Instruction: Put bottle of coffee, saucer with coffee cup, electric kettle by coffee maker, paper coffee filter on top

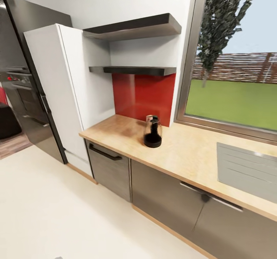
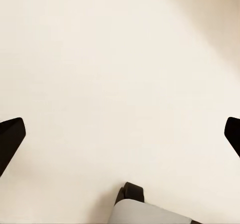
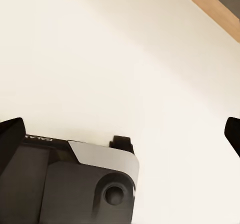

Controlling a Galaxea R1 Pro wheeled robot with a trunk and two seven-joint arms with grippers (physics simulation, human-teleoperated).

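Note:
The electric kettle (image 1: pixel 152 131), clear glass with a black base and lid, stands on the kitchen countertop (image 1: pixel 184 151) in front of the red backsplash. Two dark kitchen shelf boards (image 1: pixel 134 70) hang on the wall above it, and their tops are hidden from this angle. The coffee maker, bottle of coffee, paper coffee filter, saucer and coffee cup are out of view. My left gripper (image 2: pixel 120 134) is open over the pale floor, black fingertips (image 2: pixel 11 139) spread wide. My right gripper (image 3: pixel 120 134) is open too, above the robot's base (image 3: pixel 75 184) and the floor.
A steel sink drainboard (image 1: pixel 246 170) is inset at the counter's right. Dark grey cabinets (image 1: pixel 111 166) run under the counter. A tall white cabinet (image 1: pixel 65 86) and a dark fridge (image 1: pixel 27 74) stand left. A window (image 1: pixel 234 59) fills the right wall. Cream floor (image 1: pixel 57 213) lies in front.

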